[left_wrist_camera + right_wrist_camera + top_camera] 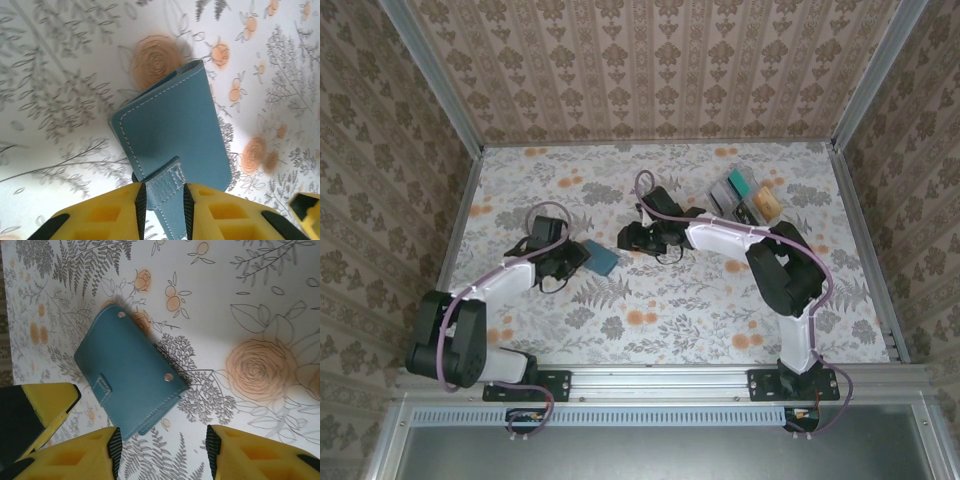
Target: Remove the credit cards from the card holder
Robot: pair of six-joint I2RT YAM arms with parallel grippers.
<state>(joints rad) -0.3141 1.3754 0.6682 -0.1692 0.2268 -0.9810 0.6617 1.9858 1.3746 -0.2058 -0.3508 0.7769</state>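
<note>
Overhead, holder (603, 260): was seen lying on the table (700, 300), left of centre, between the two grippers.
Overhead, left gripper (578, 258): was set at the holder's left edge; its jaw width could not be told from there.
Overhead, right gripper (625, 240): was set just right of the holder.
Overhead, loose cards (750, 195): were gathered at far right, well apart from the holder.
Left wrist, holder (170, 125): was seen closed and flat.
Left wrist, left gripper (164, 200): was narrowed towards the strap (167, 182), pads not yet touching it.
Right wrist, holder (130, 372): was seen closed, two snaps (169, 377) on its face.
Right wrist, right gripper (162, 450): was spread wide, nothing between its fingers; the holder's corner was just beside one finger.
</note>
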